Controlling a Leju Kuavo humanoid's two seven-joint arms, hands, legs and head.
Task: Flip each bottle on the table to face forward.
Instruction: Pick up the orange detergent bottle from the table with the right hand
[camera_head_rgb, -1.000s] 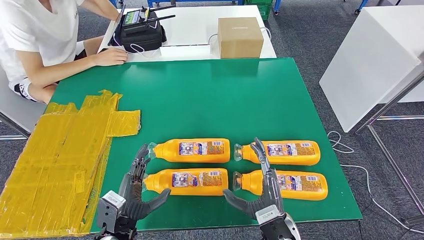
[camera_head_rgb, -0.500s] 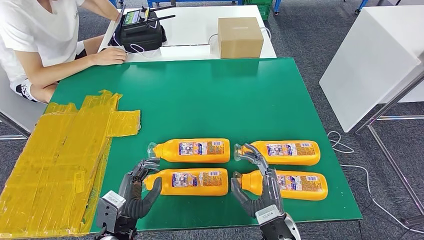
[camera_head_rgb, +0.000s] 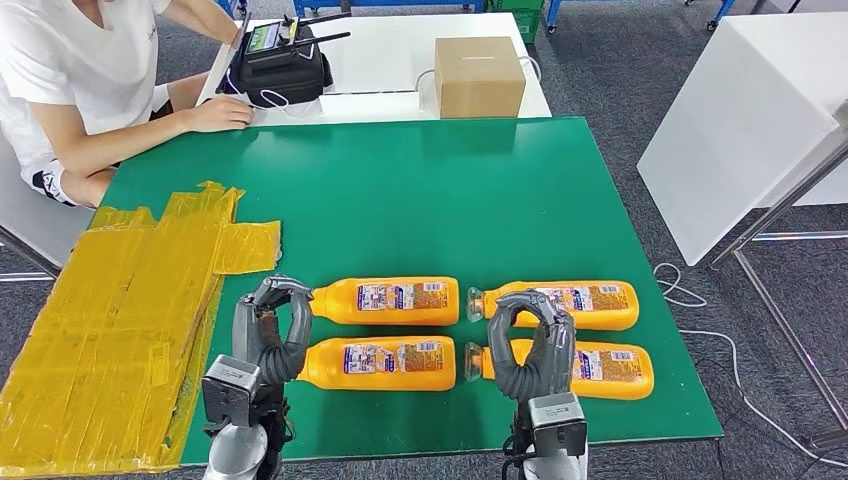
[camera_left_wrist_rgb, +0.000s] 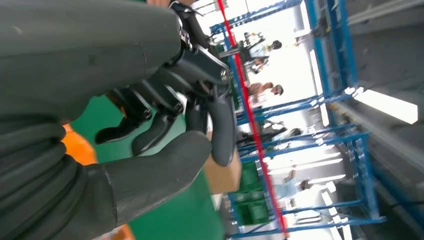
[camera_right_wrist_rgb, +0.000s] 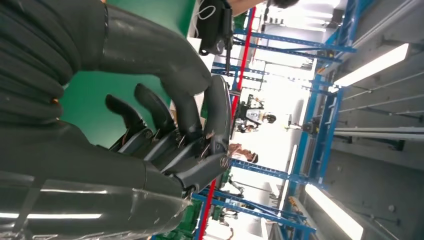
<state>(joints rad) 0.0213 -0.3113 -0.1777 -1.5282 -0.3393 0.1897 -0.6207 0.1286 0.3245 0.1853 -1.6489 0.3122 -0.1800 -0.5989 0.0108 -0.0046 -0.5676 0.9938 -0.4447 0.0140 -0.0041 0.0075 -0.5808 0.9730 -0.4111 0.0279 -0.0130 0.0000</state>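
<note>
Several orange bottles lie on their sides on the green table (camera_head_rgb: 420, 190), caps pointing left. There is a far left bottle (camera_head_rgb: 385, 300), a near left bottle (camera_head_rgb: 380, 362), a far right bottle (camera_head_rgb: 565, 305) and a near right bottle (camera_head_rgb: 600, 368). My left hand (camera_head_rgb: 268, 330) stands upright by the caps of the left pair, fingers curled in, holding nothing. My right hand (camera_head_rgb: 530, 345) stands in front of the caps of the right pair, curled the same way. The wrist views show my left hand (camera_left_wrist_rgb: 165, 100) and right hand (camera_right_wrist_rgb: 165, 125) with fingers bent toward the thumb and nothing between them.
A sheet of yellow-taped cardboard (camera_head_rgb: 110, 320) covers the table's left part. A person (camera_head_rgb: 70, 90) sits at the far left corner, one hand on the white table behind, beside a black case (camera_head_rgb: 280, 65) and a brown box (camera_head_rgb: 480, 75). A white block (camera_head_rgb: 740, 120) stands at the right.
Both hands have curled their spread fingers in and risen upright near the bottle caps. The bottles lie as before.
</note>
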